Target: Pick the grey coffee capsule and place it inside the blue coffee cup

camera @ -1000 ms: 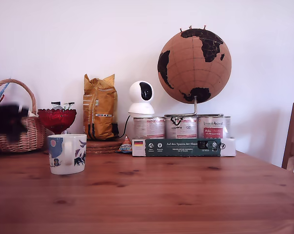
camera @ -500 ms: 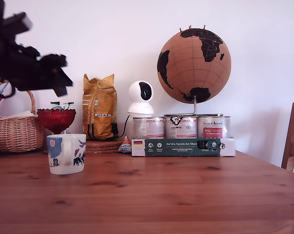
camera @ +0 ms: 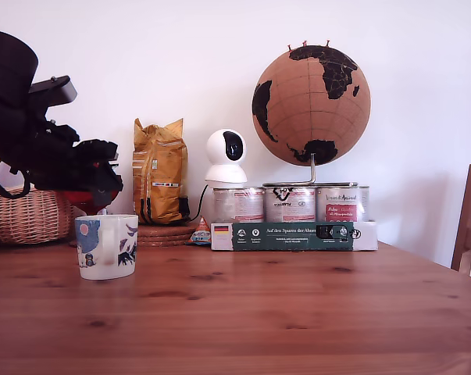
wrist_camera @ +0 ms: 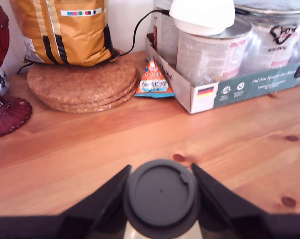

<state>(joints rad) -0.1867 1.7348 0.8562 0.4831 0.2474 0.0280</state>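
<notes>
The pincer pinches the grey coffee capsule between its dark fingers, held in the air above the blue coffee cup, which stands near the tabletop's far edge at the exterior view's left.

Surface is a knotty pine table, warm orange-brown. Sitting on it: the blue coffee cup right under the gripper, a wicker basket behind and off to the exterior view's left of it, and a red glass bowl's foot. Past the gripper there's a stack of cork trivets, a little orange sachet and a cardboard tray of tins.
</notes>
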